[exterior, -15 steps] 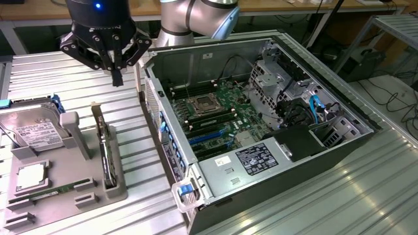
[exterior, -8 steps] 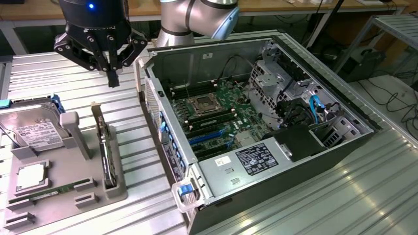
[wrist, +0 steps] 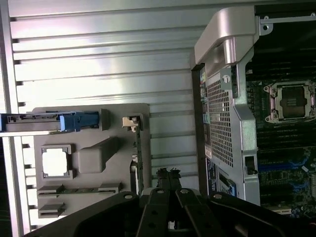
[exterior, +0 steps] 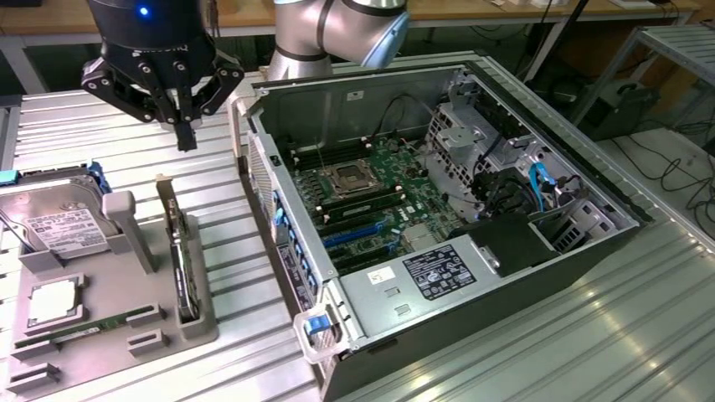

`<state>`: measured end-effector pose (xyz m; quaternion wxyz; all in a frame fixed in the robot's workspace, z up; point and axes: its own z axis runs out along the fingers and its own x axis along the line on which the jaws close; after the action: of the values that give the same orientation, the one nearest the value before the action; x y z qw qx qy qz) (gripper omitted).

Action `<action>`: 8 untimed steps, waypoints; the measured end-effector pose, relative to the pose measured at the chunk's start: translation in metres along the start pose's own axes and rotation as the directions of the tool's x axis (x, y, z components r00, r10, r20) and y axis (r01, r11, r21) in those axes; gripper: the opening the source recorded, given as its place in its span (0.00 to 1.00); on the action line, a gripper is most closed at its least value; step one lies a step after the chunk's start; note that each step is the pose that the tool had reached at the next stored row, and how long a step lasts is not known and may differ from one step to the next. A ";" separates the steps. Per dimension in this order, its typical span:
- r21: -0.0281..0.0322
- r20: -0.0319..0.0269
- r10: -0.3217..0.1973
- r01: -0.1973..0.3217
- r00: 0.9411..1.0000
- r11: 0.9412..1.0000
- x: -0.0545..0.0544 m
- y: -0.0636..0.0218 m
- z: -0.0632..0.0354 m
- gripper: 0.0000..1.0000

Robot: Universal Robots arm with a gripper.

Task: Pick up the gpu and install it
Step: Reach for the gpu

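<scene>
Metal bench carries a grey holder at nine o'clock from the computer case in the exterior view, its slot standing the gpu on edge, presumably for grasping, while the end effector, closed on nothing, hovers at its twelve o'clock

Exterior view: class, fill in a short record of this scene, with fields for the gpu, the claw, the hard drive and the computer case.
gpu: on edge in the grey holder, not picked up
claw: shut, empty, hanging apart from the gpu
hard drive: upright in the holder, on the exterior view's left of the gpu
computer case: side open, motherboard exposed
</scene>
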<state>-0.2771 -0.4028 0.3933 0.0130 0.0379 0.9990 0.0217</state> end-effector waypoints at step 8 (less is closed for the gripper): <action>0.000 0.000 0.000 0.000 1.000 1.000 0.007 -0.0012 -0.0002 0.11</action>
<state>-0.2840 -0.4034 0.3933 0.0131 0.0379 0.9990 0.0217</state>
